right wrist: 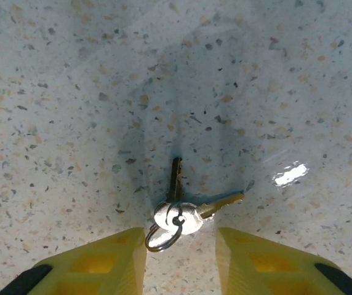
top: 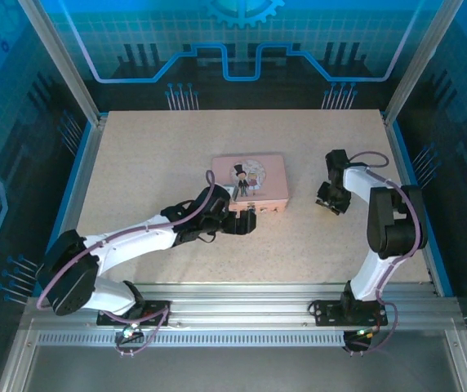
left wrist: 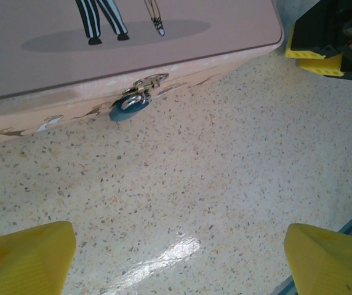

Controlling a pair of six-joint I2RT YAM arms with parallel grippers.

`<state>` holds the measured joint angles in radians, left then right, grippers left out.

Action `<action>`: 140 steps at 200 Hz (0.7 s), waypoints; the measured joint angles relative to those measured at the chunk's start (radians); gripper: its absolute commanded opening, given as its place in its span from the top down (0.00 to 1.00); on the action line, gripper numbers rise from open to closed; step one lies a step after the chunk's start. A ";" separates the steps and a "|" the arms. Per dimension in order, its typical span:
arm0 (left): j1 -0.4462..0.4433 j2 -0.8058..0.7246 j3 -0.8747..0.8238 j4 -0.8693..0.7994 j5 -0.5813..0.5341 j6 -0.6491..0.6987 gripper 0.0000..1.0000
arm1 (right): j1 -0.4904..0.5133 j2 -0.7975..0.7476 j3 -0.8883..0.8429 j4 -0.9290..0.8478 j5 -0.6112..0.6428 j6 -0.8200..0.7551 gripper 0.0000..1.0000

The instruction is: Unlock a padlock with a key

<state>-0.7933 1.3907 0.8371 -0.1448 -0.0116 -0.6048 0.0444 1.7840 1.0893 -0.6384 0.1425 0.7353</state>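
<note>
The right gripper (right wrist: 179, 264) is hanging with its jaws partly apart and gripping nothing. Its yellow fingers (right wrist: 96, 265) are standing on either side of a pair of keys (right wrist: 177, 215) that are lying flat on the speckled table (right wrist: 71, 92). The keys are sharing a small ring (right wrist: 162, 238), which is lying in the gap just ahead of the fingertips and appears to be touching neither. One key is pointing straight away from the gripper, and the other, brass-coloured, is angling off to the right in the wrist view. The left gripper (left wrist: 176, 264) is spread wide and is also holding nothing, its yellow pads (left wrist: 25, 261) sitting at the bottom corners of its wrist view with bare table between them. Ahead of it, the padlock (left wrist: 130, 106), small, silvery and bluish, is hanging from a metal clasp (left wrist: 146, 82) on the front wall of the pink box (left wrist: 164, 49), low down near the table. Whether its shackle is closed is too small to tell. From above, the left gripper is sitting just in front of the box's near edge, while the right gripper is hovering over the table to the right of the box, apart from it.
</note>
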 measured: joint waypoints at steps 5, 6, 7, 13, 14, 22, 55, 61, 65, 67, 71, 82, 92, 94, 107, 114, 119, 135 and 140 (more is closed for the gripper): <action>0.000 0.000 -0.002 0.000 0.000 0.000 0.11 | 0.000 0.001 0.000 0.002 0.000 0.001 0.71; 0.000 0.000 -0.002 0.001 0.000 -0.001 0.11 | 0.000 0.001 0.000 0.003 0.000 0.004 0.71; 0.000 0.000 -0.003 0.001 0.000 -0.001 0.11 | 0.000 0.001 0.000 0.004 0.000 0.005 0.71; 0.000 0.000 -0.004 0.000 0.000 -0.003 0.11 | 0.000 0.003 0.000 0.006 0.000 0.008 0.74; 0.000 0.000 -0.004 0.000 0.000 -0.003 0.11 | 0.000 0.003 0.000 0.006 0.000 0.008 0.75; 0.000 0.000 -0.004 0.000 0.000 -0.005 0.11 | 0.000 0.005 0.000 0.010 0.000 0.013 0.80; 0.000 0.000 -0.004 0.003 0.000 -0.010 0.11 | 0.000 0.010 -0.007 0.030 -0.004 0.018 0.91; 0.000 0.001 -0.004 0.004 0.000 -0.011 0.11 | 0.000 0.010 -0.008 0.034 -0.004 0.015 0.92; 0.000 0.001 -0.004 0.005 0.000 -0.014 0.11 | 0.000 0.009 -0.009 0.034 -0.005 0.012 0.92; 0.000 0.001 -0.004 0.006 0.000 -0.015 0.11 | 0.000 0.008 -0.009 0.035 -0.005 0.014 0.92; 0.000 0.002 -0.004 0.007 0.000 -0.016 0.11 | -0.001 0.006 -0.011 0.037 -0.007 0.012 0.93; 0.000 0.003 -0.004 0.010 0.000 -0.019 0.11 | -0.002 -0.001 -0.018 0.044 -0.009 0.010 0.95; 0.000 0.004 -0.004 0.013 0.000 -0.023 0.11 | -0.003 -0.010 -0.029 0.054 -0.012 0.000 0.96; 0.000 0.004 -0.004 0.013 0.000 -0.023 0.11 | -0.004 -0.012 -0.031 0.056 -0.013 0.002 0.96; 0.000 0.004 -0.004 0.019 0.000 -0.025 0.11 | -0.006 -0.031 -0.043 0.055 -0.016 -0.011 0.97; 0.000 0.004 -0.004 0.021 0.000 -0.025 0.10 | -0.008 -0.047 -0.050 0.051 -0.018 -0.018 0.98; 0.000 0.004 -0.004 0.022 0.000 -0.026 0.10 | -0.008 -0.061 -0.053 0.050 -0.021 -0.023 0.98; 0.005 0.003 -0.004 0.025 0.001 -0.037 0.10 | -0.008 -0.127 -0.058 0.043 -0.036 -0.043 0.99; 0.008 0.003 -0.004 0.027 0.001 -0.044 0.10 | -0.008 -0.154 -0.058 0.042 -0.047 -0.051 1.00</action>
<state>-0.7853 1.3941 0.8330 -0.1181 -0.0105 -0.6491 0.0368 1.6295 1.0313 -0.5961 0.0959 0.6838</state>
